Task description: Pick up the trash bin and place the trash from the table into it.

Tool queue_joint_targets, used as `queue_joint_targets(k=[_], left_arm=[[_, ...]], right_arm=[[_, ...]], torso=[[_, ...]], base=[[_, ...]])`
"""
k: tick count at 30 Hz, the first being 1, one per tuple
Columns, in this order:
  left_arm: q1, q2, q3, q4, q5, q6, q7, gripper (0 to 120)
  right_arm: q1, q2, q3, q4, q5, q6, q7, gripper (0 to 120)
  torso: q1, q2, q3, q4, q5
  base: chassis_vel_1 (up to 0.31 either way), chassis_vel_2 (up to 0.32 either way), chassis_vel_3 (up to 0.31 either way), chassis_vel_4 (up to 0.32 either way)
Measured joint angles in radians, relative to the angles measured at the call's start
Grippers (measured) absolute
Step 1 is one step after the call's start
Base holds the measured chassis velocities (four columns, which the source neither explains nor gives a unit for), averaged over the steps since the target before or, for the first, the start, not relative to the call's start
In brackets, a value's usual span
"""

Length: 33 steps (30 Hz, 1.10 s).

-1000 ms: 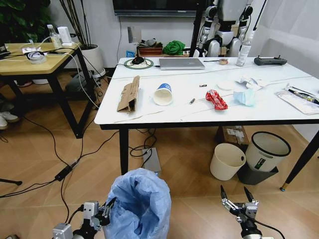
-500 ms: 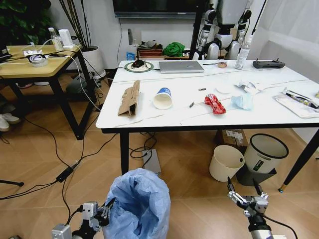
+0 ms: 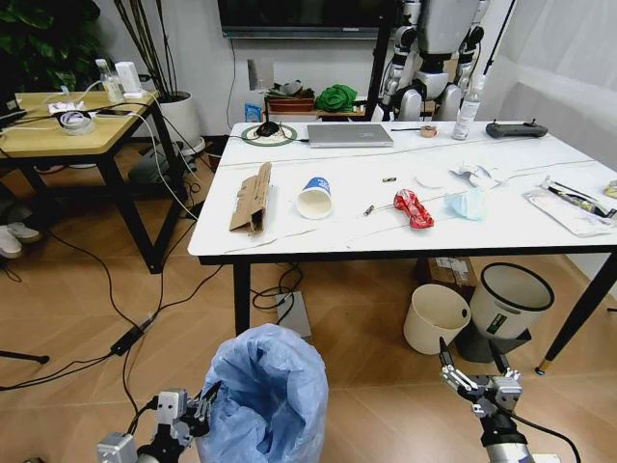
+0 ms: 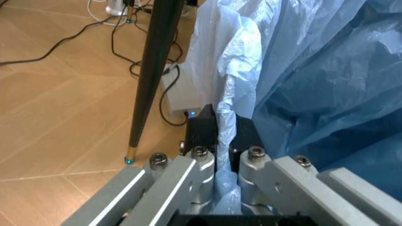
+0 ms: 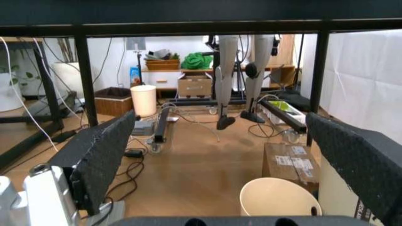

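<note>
The trash bin [image 3: 265,395], lined with a crinkled light-blue bag, stands on the floor in front of me, close to my base. My left gripper [image 3: 198,410] is shut on the bag's rim [image 4: 236,84]; in the left wrist view its black fingertips [image 4: 204,123] pinch the plastic. My right gripper [image 3: 479,365] hangs open and empty low at the right [image 5: 232,160]. On the white table [image 3: 289,241] lie brown cardboard [image 3: 253,198], a paper cup [image 3: 314,197] on its side, a red wrapper [image 3: 413,207], a blue face mask [image 3: 468,204], tissues [image 3: 477,174] and a clear package [image 3: 569,207].
Under the table's right half stand a cream bucket [image 3: 437,316] and a grey-and-white bin [image 3: 506,299]. Cables [image 3: 125,338] and a power box [image 3: 292,313] lie on the floor. A wooden table [image 3: 67,125] is at the left; a laptop [image 3: 349,134] is on the far edge.
The whole head view has shifted slightly. My right gripper has moved a little to the right and up. The left gripper keeps its hold on the bag.
</note>
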Motion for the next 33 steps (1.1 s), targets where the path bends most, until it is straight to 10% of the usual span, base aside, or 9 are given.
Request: queue_joint_targets(k=[33], left_arm=[[0.013, -0.006, 0.006, -0.003, 0.022, -0.006, -0.002, 0]], right_arm=[[-0.014, 0.003, -0.008, -0.002, -0.008, 0.011, -0.001, 100]], torso=[[0.062, 0.151, 0.089, 0.0, 0.0]], base=[[0.0, 0.0, 0.0, 0.0]])
